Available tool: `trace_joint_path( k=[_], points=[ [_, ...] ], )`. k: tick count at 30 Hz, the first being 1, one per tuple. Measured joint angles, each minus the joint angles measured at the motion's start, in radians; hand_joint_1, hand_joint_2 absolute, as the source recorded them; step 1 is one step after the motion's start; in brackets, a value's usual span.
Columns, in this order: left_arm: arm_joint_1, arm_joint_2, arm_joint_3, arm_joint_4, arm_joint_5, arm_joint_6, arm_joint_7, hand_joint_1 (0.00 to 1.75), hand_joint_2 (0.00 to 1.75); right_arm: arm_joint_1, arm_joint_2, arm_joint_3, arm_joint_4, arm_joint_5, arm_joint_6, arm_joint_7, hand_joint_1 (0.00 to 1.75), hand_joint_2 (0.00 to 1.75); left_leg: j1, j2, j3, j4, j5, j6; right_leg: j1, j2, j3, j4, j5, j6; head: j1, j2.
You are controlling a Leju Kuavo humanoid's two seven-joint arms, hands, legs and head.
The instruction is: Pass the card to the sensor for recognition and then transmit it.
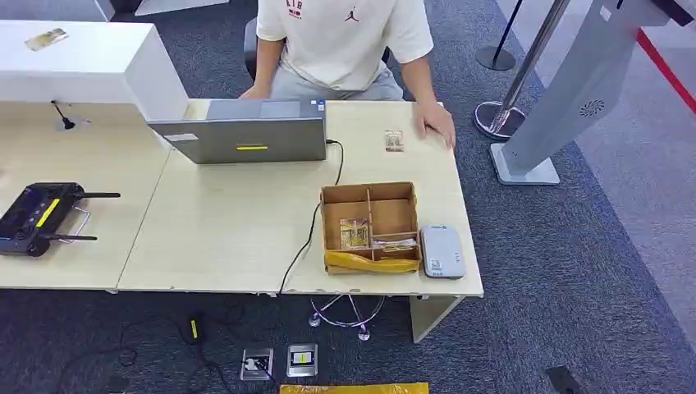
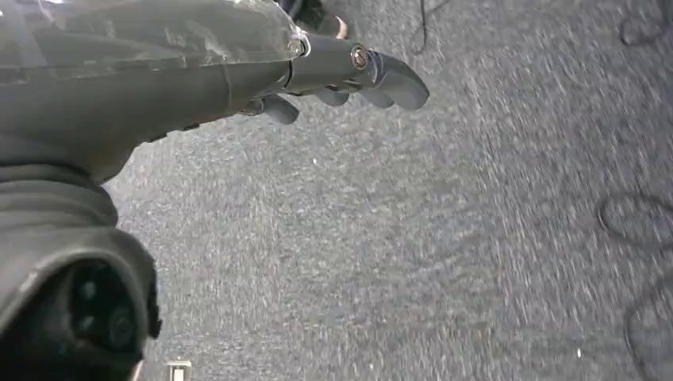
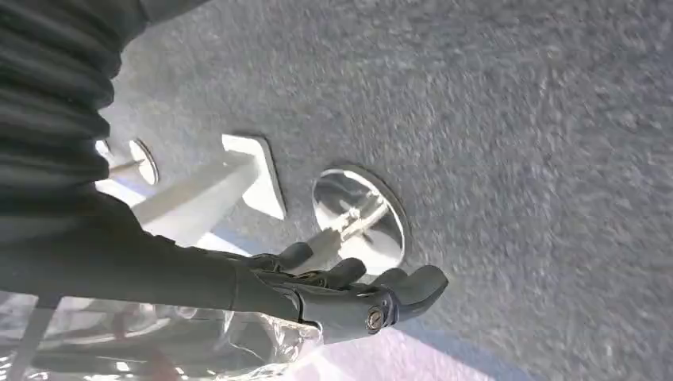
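A brown divided box (image 1: 370,224) sits near the table's front right, with a card (image 1: 354,233) in one compartment and a yellow bag along its front. A grey card sensor (image 1: 441,250) lies just right of the box. Another card (image 1: 394,140) lies on the table near a person's hand (image 1: 437,125). My left hand (image 2: 349,75) hangs over grey carpet, fingers slightly bent and holding nothing. My right hand (image 3: 349,290) also hangs above the carpet, fingers apart and empty.
A person in a white shirt (image 1: 345,37) sits behind the table. A grey laptop (image 1: 242,131) with a black cable stands mid-table. A black controller (image 1: 41,217) lies far left. Stanchion bases (image 1: 496,119) and a grey kiosk stand (image 1: 566,90) stand right of the table (image 1: 222,238).
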Motion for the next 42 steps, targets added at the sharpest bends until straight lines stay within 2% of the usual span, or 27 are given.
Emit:
trace_joint_path(
  k=[10,19,25,31,42],
  points=[
    [0.012,0.012,0.010,0.000,0.063,0.036,0.000,0.00,0.00,-0.044,-0.016,0.050,0.000,0.020,0.025,0.019,0.00,1.75,0.000,0.000,0.000,0.000,0.000,0.000,0.000,0.000,0.000,0.000,0.000,0.000,-0.001,0.000],
    [0.030,-0.021,0.024,0.000,0.065,0.059,0.039,0.00,0.00,-0.052,-0.008,0.088,0.000,0.032,0.019,0.010,0.00,1.75,0.000,-0.001,0.000,0.000,0.000,0.000,0.000,0.000,0.000,0.000,0.000,0.000,0.000,0.000],
    [0.023,-0.039,0.024,0.000,0.055,0.051,-0.023,0.00,0.00,-0.055,0.002,0.100,0.000,0.019,0.021,0.013,0.00,1.75,0.000,-0.001,0.000,0.000,0.000,0.000,0.000,-0.001,0.000,0.000,0.000,0.000,0.000,0.000],
    [0.007,-0.039,0.031,0.000,0.062,0.052,-0.023,0.00,0.00,-0.053,0.008,0.111,0.000,-0.018,0.011,0.000,0.00,1.75,0.000,-0.001,0.000,0.000,0.000,0.000,0.000,-0.001,0.000,0.000,0.000,0.000,-0.001,0.000],
    [0.038,-0.061,0.032,0.002,0.068,0.086,-0.023,0.00,0.00,-0.020,0.031,0.114,0.003,-0.040,-0.002,-0.010,0.00,1.75,0.000,-0.001,0.000,0.000,0.000,0.000,0.000,-0.001,0.000,0.000,-0.001,-0.001,0.000,0.000]
  ],
)
